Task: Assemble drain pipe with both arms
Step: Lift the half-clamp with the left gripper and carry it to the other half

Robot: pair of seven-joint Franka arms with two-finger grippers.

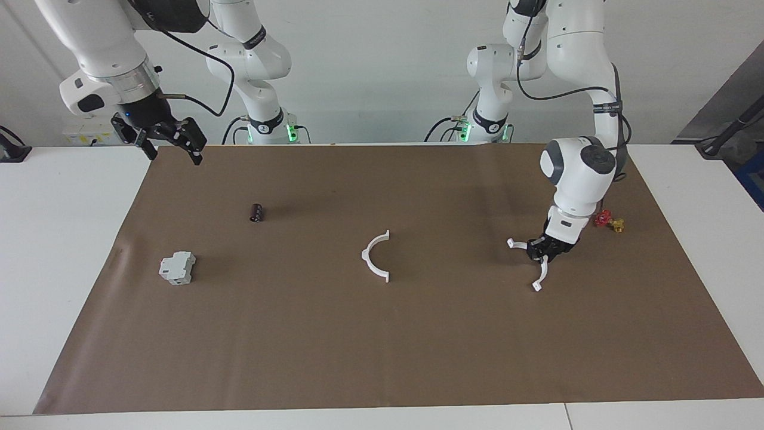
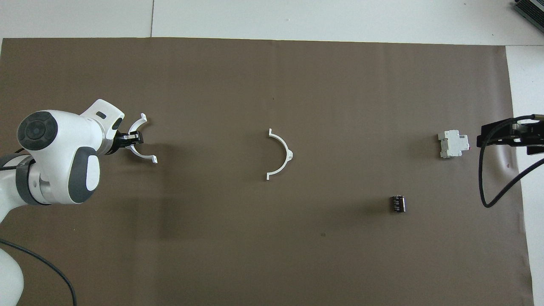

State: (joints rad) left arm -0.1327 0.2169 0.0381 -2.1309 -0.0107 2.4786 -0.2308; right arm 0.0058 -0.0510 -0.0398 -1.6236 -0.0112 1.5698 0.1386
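Clamped tight, your left gripper (image 1: 544, 255) has one white half-ring (image 1: 533, 260) pinched at the middle of its arc, low over the mat (image 1: 418, 358) at the left arm's end, its tabbed ends splaying away from the wrist. Your right gripper (image 1: 170, 138) hangs wide open and empty over the mat's edge at the right arm's end, waiting. Now the relation that matters: the second half-ring (image 1: 376, 255) lies flat mid-table, well apart from the held one, toward the right arm's end. Its hollow opens toward the left arm, so the two hollows already face each other.
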